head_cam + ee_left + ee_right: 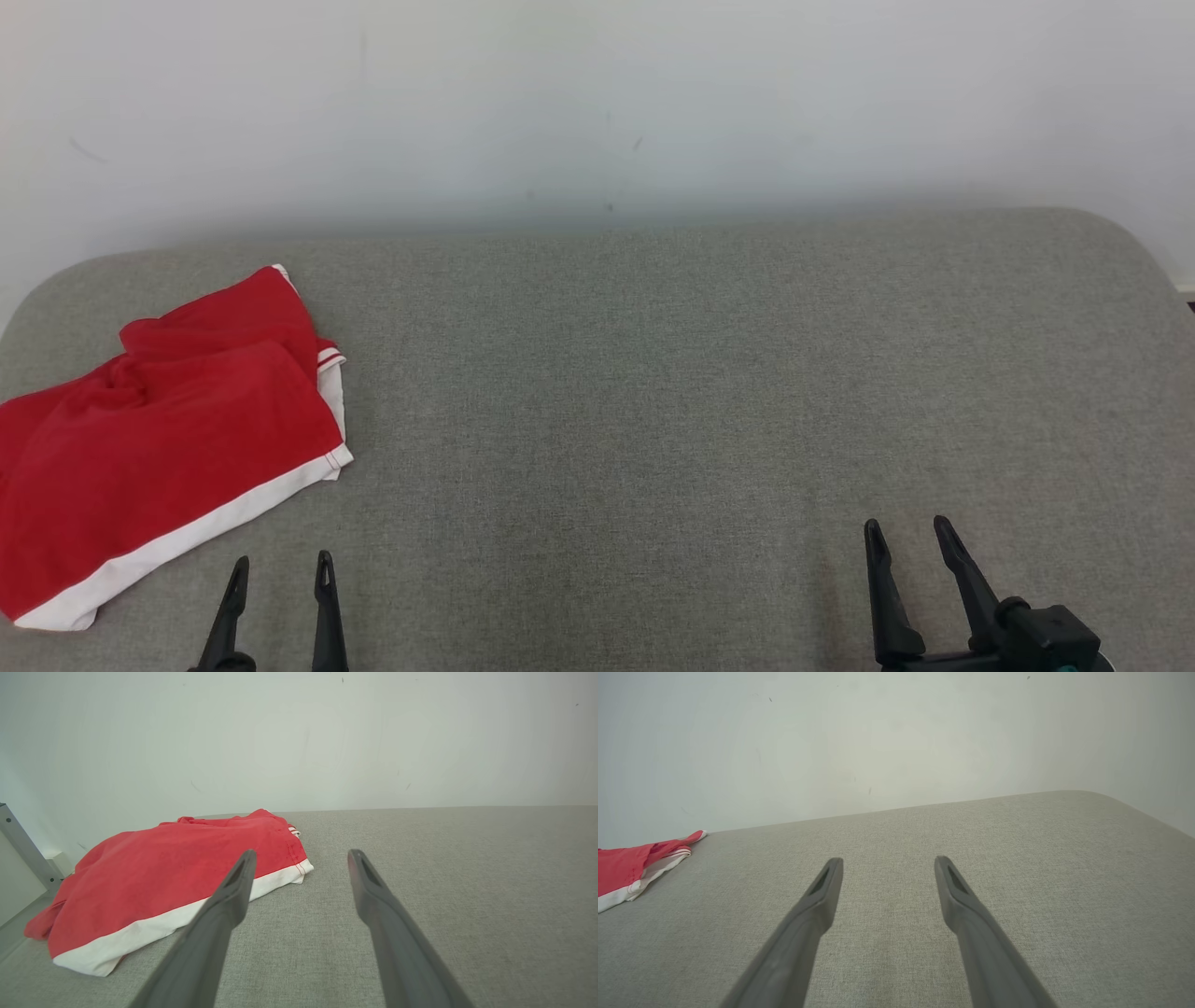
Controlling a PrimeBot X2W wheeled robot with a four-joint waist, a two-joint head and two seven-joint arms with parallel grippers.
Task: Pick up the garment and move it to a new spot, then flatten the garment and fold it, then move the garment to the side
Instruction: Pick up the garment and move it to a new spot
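Observation:
The garment (159,439) is red with a white band along its hem, lying loosely folded at the left end of the grey fabric surface (653,392). My left gripper (280,565) stands open near the front edge, just right of the garment's white hem and apart from it. In the left wrist view the garment (177,872) lies ahead and to the left of my left gripper (301,856). My right gripper (906,527) is open at the lower right, far from the cloth. The right wrist view shows the right gripper (887,863) over bare fabric, with the garment (630,868) at the far left.
A pale wall (597,103) rises directly behind the grey surface. The surface has rounded far corners, and its left edge runs close by the garment. A grey metal strut (23,849) stands off the left end.

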